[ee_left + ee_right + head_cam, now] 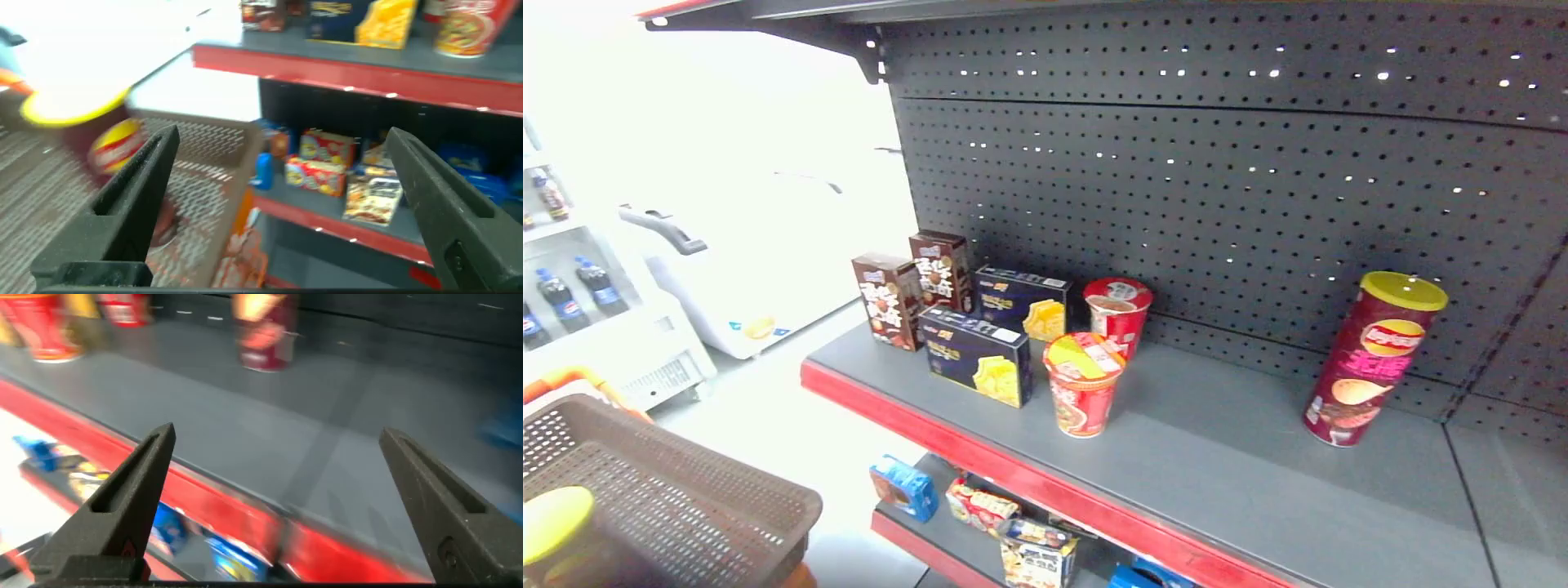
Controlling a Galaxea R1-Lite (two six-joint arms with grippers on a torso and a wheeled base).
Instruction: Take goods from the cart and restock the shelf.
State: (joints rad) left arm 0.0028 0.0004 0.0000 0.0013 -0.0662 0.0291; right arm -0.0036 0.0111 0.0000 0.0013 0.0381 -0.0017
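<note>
L tool (278,139) is released: fingers (135,196) wide apart, nothing btwn them. It hangs by the cart (204,163), a brown mesh basket. The gap faces the lower shelf (343,220) and its packets, not the cart. The cart can (106,147), red w/ a yellow lid, stands inside the cart. It's partly hidden behind one finger and outside the gap. I can't tell if that finger touches it.

From the head cam the cart is low and near on the robot's left, w/ the cart can in its near corner.

R tool (278,433) is released too, fingers spread, empty. It's over the front of the shelf (327,457), and the red lip runs across below the gap. The shelf can (265,335) stands upright well beyond the tool, roughly in line w/ the gap, clearly apart from it.

On the head cam the shelf can stands alone toward the robot's right, close to the pegboard. Mid-shelf are two cups (1082,384), one behind the other. Left of them are two blue boxes (976,355), then two brown boxes (890,300) upright at the left end. All are well apart from the shelf can.
</note>
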